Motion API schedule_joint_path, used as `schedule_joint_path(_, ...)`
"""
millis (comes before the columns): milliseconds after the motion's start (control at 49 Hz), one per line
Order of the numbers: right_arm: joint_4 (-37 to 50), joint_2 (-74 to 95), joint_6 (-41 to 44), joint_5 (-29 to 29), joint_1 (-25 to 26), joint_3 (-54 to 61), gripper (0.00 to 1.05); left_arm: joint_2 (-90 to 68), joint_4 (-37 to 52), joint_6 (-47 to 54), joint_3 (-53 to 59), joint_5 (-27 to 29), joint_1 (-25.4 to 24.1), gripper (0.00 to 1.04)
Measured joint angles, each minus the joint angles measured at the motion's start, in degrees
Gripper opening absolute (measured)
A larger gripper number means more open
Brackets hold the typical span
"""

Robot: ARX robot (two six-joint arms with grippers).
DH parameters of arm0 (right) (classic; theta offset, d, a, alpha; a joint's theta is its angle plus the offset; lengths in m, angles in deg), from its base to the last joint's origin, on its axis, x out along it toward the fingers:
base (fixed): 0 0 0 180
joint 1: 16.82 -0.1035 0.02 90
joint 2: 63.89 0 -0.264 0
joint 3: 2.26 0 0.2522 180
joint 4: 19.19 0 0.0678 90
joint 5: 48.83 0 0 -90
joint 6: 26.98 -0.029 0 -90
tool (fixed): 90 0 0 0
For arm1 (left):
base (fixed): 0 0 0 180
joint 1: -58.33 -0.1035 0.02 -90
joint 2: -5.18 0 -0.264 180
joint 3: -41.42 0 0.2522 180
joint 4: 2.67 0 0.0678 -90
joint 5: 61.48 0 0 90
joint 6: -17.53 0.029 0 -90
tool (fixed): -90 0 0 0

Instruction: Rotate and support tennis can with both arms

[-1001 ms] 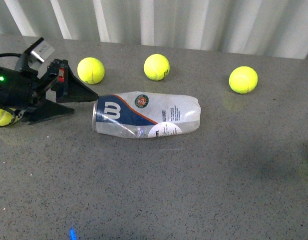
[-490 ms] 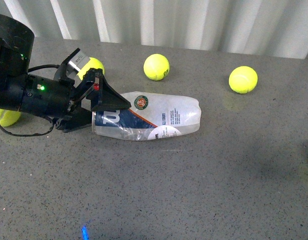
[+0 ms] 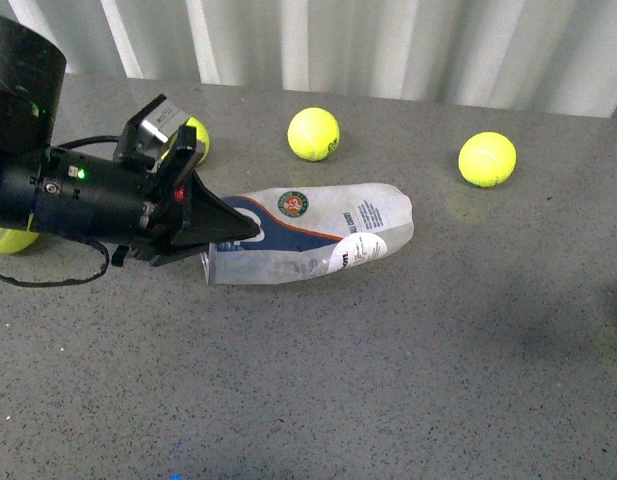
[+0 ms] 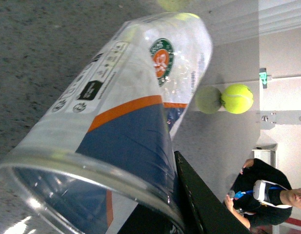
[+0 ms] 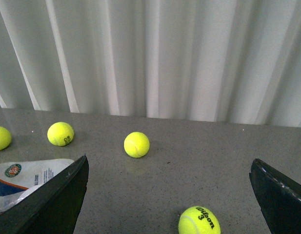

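The tennis can [image 3: 313,232] lies on its side on the grey table, its closed end pointing right and slightly away from me. It is a clear tube with a blue, white and orange label and a round red-green emblem. My left gripper [image 3: 228,232] is shut on its open left end. In the left wrist view the can [image 4: 126,102] fills the frame, with a black finger [image 4: 199,200] against its rim. My right gripper [image 5: 170,195] is open and empty, away from the can, whose end [image 5: 28,178] shows beside one finger. The right arm is out of the front view.
Tennis balls lie at the back of the table: one [image 3: 314,134] behind the can, one [image 3: 487,159] at the right, one [image 3: 195,135] partly behind my left arm, one [image 3: 3,238] at the far left edge. Another ball [image 5: 199,222] lies between my right gripper's fingers. White curtain behind.
My left gripper has moved right onto the can's open end and shut on it. The can has turned, its far end swinging away and its gripped end shifting towards me.
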Motion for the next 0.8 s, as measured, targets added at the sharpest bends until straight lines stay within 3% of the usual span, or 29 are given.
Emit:
schedule_joint_path(102,0.0,0.0,0.0,0.0,0.0,0.0,0.98,4.6,-5.6,1.5,-0.2,1.6,0.7,0.04)
schedule_joint_path(245,0.0,0.0,0.0,0.0,0.0,0.0,0.98,11.9,-21.4,10.0,-4.9,7.5,1.9,0.04)
schedule_joint_path(327,0.0,0.0,0.0,0.0,0.0,0.0,0.98,16.9,-39.5,21.4,-13.3,14.8,3.9,0.04)
schedule_joint_path(511,0.0,0.0,0.0,0.0,0.0,0.0,0.98,19.2,-62.7,37.5,-29.3,24.8,8.9,0.04)
schedule_joint_path(633,0.0,0.0,0.0,0.0,0.0,0.0,0.98,15.6,-80.6,49.6,-44.3,36.7,14.6,0.04)
schedule_joint_path(797,0.0,0.0,0.0,0.0,0.0,0.0,0.98,3.8,-90.8,59.3,-60.4,52.8,20.0,0.04)
